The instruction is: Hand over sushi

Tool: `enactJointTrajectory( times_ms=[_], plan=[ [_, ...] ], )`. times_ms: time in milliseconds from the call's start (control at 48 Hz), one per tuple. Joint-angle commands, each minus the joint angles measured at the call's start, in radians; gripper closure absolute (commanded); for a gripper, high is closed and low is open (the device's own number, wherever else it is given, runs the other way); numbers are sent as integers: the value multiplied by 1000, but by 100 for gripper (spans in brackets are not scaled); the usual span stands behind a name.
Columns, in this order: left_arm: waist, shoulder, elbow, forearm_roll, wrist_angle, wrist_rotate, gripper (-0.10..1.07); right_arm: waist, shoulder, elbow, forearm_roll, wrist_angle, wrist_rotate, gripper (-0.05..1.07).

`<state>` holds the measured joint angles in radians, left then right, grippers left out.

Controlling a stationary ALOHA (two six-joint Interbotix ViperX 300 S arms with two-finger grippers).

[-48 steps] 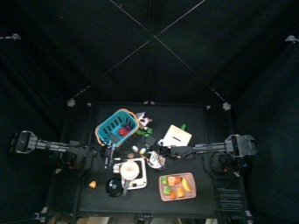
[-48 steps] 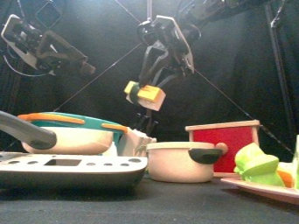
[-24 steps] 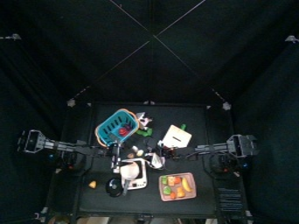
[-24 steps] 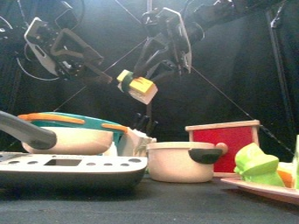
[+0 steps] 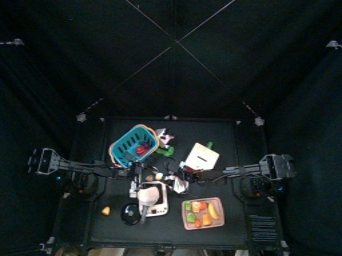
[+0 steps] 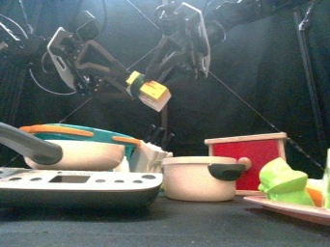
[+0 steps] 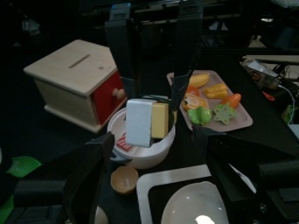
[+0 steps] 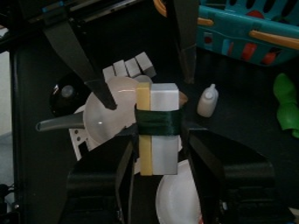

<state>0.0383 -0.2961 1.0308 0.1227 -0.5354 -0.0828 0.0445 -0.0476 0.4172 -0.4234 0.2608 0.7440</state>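
The sushi (image 6: 153, 94) is a yellow and white block with a dark band. My right gripper (image 6: 165, 85) is shut on it and holds it high above the table. In the right wrist view the sushi (image 8: 160, 122) sits between that gripper's jaws (image 8: 162, 150). My left gripper (image 6: 119, 79) is open and comes in from the left, close to the sushi. In the left wrist view the sushi (image 7: 149, 120) hangs just ahead of the open left gripper (image 7: 158, 188). In the top view both grippers meet over the table's middle (image 5: 154, 181).
Below the sushi stands a white pot (image 6: 200, 177), also in the left wrist view (image 7: 140, 150). A red and wooden box (image 6: 245, 152) stands to the right, a tray of toy vegetables (image 7: 211, 98) at the front right, and a teal basket (image 5: 134, 145) at the back left. A white pan (image 6: 77, 185) is at the front left.
My left arm has swung in from the left towards the sushi. My right gripper has moved a little with the sushi still in it.
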Motion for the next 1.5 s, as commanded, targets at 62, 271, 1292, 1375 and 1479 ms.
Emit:
enactJointTrajectory(
  times_ms=[62,271,1292,1375,1479],
  plan=[
    [12,29,-29,54,-63,2,-5,18,-21,-12,-31,-29,0,40],
    [17,57,-41,77,-77,0,-5,40,-8,-12,-46,-40,0,40],
    [2,101,-69,135,-92,-6,26,54,3,-11,-67,-41,2,40],
    [2,101,-66,135,-94,-2,31,55,6,-11,-64,-37,2,39],
    [3,100,-58,135,-94,-2,33,49,12,-9,-61,-20,3,39]
  ],
)
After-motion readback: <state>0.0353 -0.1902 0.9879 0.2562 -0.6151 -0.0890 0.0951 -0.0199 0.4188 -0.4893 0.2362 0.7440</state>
